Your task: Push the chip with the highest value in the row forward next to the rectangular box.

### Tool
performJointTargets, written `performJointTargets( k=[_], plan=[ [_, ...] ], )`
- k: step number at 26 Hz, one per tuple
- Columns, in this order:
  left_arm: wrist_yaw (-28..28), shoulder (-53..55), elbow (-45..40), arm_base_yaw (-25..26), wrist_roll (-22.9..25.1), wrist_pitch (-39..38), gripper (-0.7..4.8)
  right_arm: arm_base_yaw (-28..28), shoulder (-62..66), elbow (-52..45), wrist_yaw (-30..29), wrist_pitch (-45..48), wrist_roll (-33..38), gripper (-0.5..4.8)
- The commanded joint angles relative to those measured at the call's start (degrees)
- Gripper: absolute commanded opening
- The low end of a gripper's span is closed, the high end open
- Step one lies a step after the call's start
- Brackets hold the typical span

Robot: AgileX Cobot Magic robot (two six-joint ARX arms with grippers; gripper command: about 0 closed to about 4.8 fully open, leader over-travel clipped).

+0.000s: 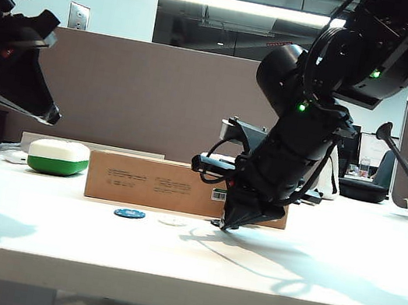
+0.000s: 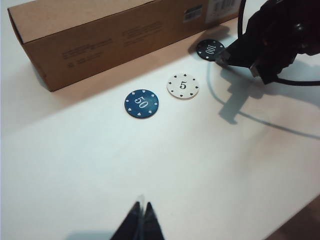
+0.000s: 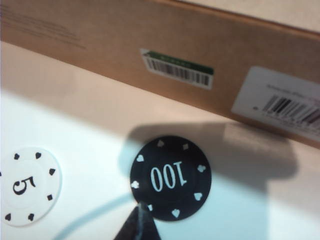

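Nearest the camera, the left gripper (image 2: 140, 222) hovers pinched closed, holding nothing. Further in, the right gripper (image 3: 141, 220), also closed and empty, touches the near edge of the chip (image 3: 170, 178). That chip is round, no long axis, sitting close to the rectangular box (image 3: 150, 55), which runs left-right. Push looks mid-way; next needs a short nudge away.

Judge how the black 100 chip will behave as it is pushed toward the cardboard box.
The black chip lies flat on the smooth table, so it should slide, not roll. The shut right end effector touches only its edge, so it may skid sideways. It looks light.
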Motion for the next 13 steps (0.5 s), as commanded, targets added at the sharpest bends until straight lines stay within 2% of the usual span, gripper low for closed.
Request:
performJointTargets(
  k=[1, 13],
  plan=[
    [0.20, -0.09, 0.28, -0.02, 0.04, 0.70, -0.05, -0.02, 0.63, -0.39, 1.09, -3.21, 0.46, -0.09],
    [0.20, -0.11, 0.28, -0.02, 0.04, 0.70, -0.05, -0.20, 2.10, -0.04, 2.08, -1.18, 1.97, -0.09]
  ],
)
